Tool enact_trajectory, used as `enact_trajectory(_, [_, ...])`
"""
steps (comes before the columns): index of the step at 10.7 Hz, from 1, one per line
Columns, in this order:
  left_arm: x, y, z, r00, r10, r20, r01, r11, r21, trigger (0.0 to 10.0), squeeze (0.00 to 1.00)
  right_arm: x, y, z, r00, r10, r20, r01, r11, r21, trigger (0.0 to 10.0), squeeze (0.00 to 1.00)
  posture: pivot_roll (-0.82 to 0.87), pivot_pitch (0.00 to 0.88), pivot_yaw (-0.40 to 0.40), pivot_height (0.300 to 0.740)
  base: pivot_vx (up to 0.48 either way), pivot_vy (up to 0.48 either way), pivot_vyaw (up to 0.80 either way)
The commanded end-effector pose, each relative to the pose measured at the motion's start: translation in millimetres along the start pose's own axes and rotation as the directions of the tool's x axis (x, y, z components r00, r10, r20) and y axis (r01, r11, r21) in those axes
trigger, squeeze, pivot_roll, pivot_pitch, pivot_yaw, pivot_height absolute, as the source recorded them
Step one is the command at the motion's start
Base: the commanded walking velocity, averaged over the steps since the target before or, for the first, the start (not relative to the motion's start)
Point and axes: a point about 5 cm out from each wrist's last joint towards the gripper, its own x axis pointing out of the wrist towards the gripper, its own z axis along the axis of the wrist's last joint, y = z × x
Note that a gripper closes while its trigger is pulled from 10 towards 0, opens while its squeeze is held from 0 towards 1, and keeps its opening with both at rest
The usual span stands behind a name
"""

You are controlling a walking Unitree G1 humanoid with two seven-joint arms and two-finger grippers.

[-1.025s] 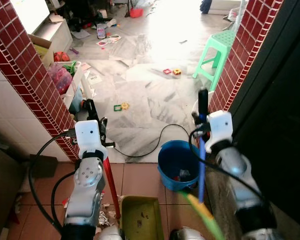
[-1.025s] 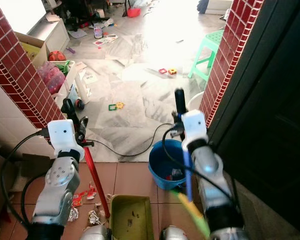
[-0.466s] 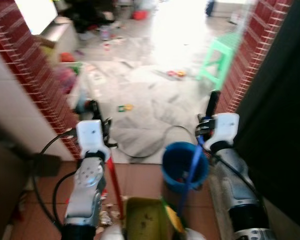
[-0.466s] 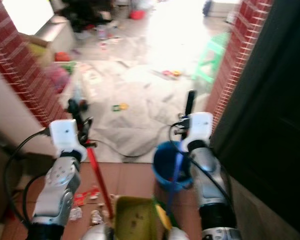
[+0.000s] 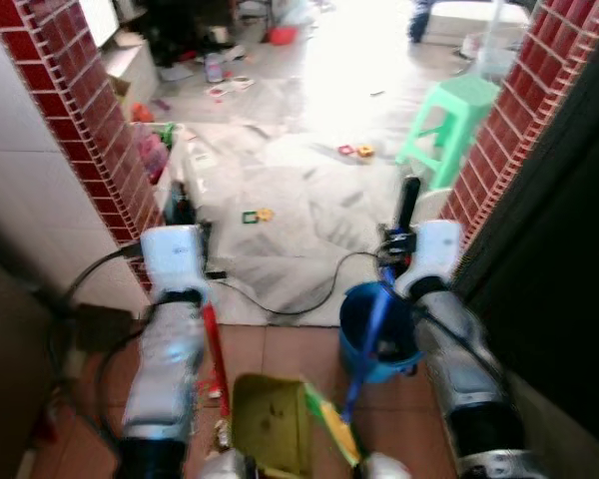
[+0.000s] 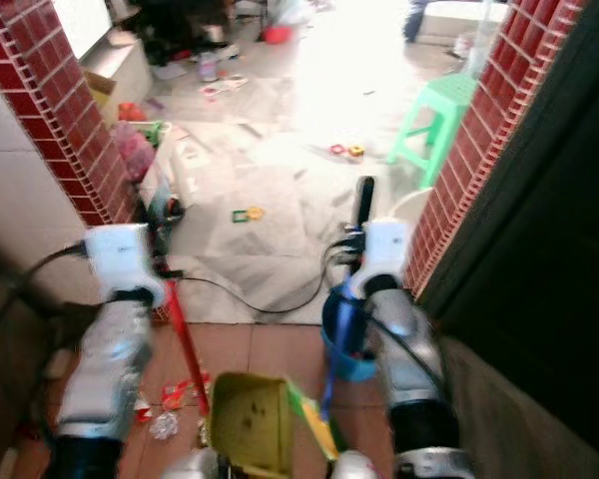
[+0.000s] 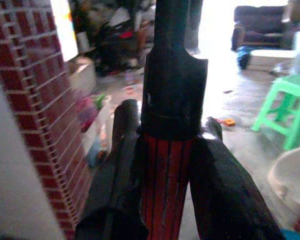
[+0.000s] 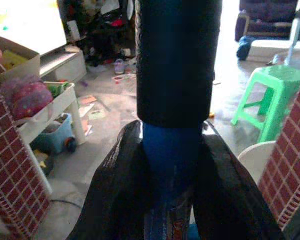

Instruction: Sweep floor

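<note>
My left gripper (image 5: 187, 222) is shut on the black-capped red handle (image 7: 165, 185) of an olive dustpan (image 5: 270, 424), which rests on the brown tiles below me. My right gripper (image 5: 404, 235) is shut on the blue broom handle (image 8: 170, 155). The handle slants down to the left across the blue bucket (image 5: 357, 344). The broom's green and yellow bristles (image 5: 329, 424) lie at the pan's right edge. Crumpled litter (image 6: 165, 419) sits on the tiles left of the pan, beside the red handle (image 5: 216, 349).
Red brick pillars stand at left (image 5: 90, 110) and right (image 5: 509, 120) of the doorway. A black cable (image 5: 299, 299) loops over the marble floor ahead, where small toys (image 5: 255, 215) lie. A green stool (image 5: 449, 120) stands far right; a dark wall (image 5: 569, 249) runs along my right.
The broom's bristle end has swung left, from beside the bucket to the dustpan's right edge. The camera has shifted and the view is blurred. Both grips are unchanged.
</note>
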Motion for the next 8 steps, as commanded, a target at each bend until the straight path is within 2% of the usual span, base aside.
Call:
enact_trajectory(1, [2.6, -0.8, 13.3, 0.998, -0.009, 0.069, 0.009, 1.0, 0.003, 10.0, 0.0, 3.4, 4.1, 4.1, 1.0, 0.002, 0.018, -0.002, 1.0, 0.0, 10.0, 0.0, -0.04, 0.0, 0.002, 0.74, 0.0, 0.0, 0.0])
enact_trajectory(3, [2.5, -3.0, 13.3, 0.998, -0.025, 0.064, 0.026, 0.999, -0.018, 10.0, 0.0, 3.4, 3.1, 2.5, 1.0, 0.002, 0.011, -0.001, 1.0, -0.024, 10.0, 0.0, -0.04, 0.0, 0.0, 0.74, 0.0, 0.0, 0.0])
enact_trajectory(8, [4.3, -3.8, 16.0, 0.997, -0.035, 0.067, 0.037, 0.999, -0.018, 10.0, 0.0, 7.3, 8.4, 0.6, 1.0, 0.018, 0.007, -0.017, 0.999, -0.035, 10.0, 0.0, -0.02, 0.0, -0.001, 0.74, -0.292, 0.0, 0.0])
